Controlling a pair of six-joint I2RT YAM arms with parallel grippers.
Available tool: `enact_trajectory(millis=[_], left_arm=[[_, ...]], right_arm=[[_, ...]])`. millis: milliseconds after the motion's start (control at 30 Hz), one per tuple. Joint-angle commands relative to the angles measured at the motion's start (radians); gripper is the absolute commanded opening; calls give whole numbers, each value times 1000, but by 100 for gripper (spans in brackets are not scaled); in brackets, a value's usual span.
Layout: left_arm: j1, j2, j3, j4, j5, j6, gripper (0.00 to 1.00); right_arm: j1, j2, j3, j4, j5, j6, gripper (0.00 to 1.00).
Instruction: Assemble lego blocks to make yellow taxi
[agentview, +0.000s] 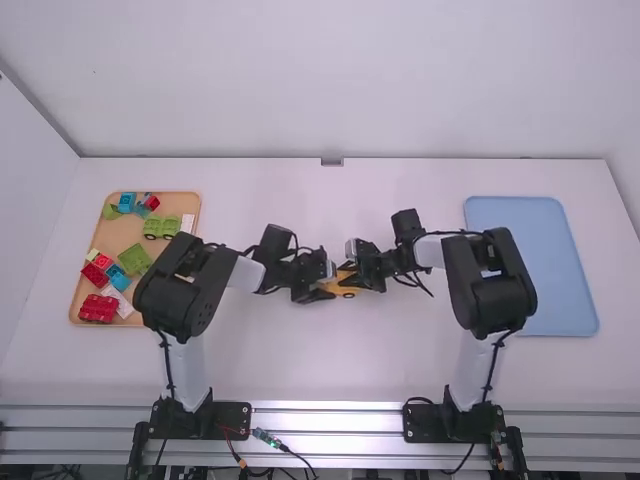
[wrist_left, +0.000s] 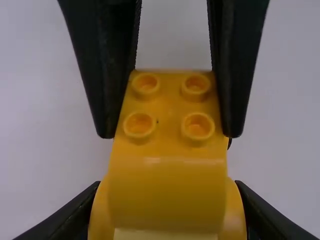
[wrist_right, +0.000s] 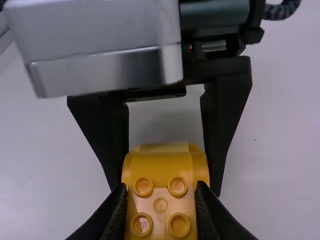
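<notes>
Left gripper and right gripper, high view: face to face, car between them. Tray with blocks well apart, outward of left gripper; blue tray outward of right gripper.

Left wrist view: left gripper pinching car, one finger per side, at the rounded part. Four studs lie between the right gripper's fingers.

Right wrist view: right gripper pinching car at its studded end, both sides touched. Left gripper's fingers flank the rounded part opposite.
</notes>
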Motion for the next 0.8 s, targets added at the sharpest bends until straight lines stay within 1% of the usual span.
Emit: enact_trajectory(millis=[0,167,267,333,400,533,667,700,767], left_arm=[[19,16,-15,-25,-74,19,9],[18,16,-15,-30,-70,19,9],[18,16,-15,-37,-70,19,8],[20,16,-15,-45,-66,20,7],[21,16,-15,-45,-66,19,8],[18,16,-15,-48,-67,19,12],[20,16,-15,-48,-67,20,12],[17,16,-15,-48,-67,20,12],[23,16,-15,-48,-67,19,11]], right_arm=[[-27,-20,-29,-19,76,-23,0],[-9,-20,-26,-8,76,-5,0],[10,-20,-26,33,103,48,0],[37,-20,-24,69,154,123,0],[49,-20,-24,78,167,137,0],[73,-20,-25,90,184,135,0],[69,-20,-24,89,185,135,0],[59,-20,-24,89,182,135,7],[49,-20,-24,89,170,135,16]])
